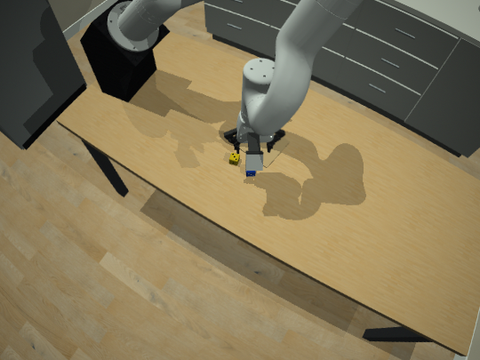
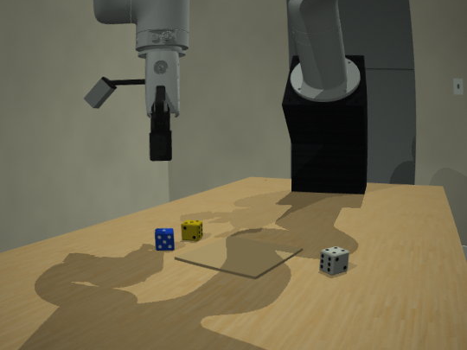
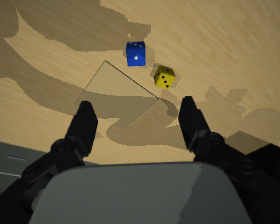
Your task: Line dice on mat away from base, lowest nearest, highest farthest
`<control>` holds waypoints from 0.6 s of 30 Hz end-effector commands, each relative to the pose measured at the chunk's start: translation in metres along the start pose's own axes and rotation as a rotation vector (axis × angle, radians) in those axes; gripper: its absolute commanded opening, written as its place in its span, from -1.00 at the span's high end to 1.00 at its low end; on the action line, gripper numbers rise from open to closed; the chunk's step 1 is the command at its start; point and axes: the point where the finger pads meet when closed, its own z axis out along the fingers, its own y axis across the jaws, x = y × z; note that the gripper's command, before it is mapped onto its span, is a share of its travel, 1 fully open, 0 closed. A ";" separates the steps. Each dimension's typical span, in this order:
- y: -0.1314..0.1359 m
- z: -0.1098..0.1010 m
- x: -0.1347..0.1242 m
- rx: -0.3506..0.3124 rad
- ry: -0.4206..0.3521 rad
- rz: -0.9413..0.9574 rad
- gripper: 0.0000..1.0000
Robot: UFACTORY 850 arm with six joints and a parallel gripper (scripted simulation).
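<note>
A thin tan mat (image 2: pixel 239 255) lies flat in the middle of the table. A blue die (image 2: pixel 164 239) and a yellow die (image 2: pixel 192 230) stand close together on the table just off the mat's left side in the exterior view. A white die (image 2: pixel 334 260) stands on the table off the mat's right corner. My gripper (image 2: pixel 160 147) is open and empty, high above the blue and yellow dice. The wrist view shows the blue die (image 3: pixel 135 53), the yellow die (image 3: pixel 164 76) and the mat (image 3: pixel 117 92) beyond my spread fingers. In the top view the arm hides the white die.
The robot's black base block (image 2: pixel 329 124) stands at the far end of the table. Grey drawer cabinets (image 1: pixel 378 56) run behind the table. A dark cabinet (image 1: pixel 31 56) stands beside the table's end near the base.
</note>
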 end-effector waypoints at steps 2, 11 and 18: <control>0.000 0.000 0.001 0.000 -0.001 0.000 -1.00; 0.000 0.000 0.001 0.000 -0.001 0.004 -1.00; 0.000 0.006 0.001 0.001 -0.002 0.223 -1.00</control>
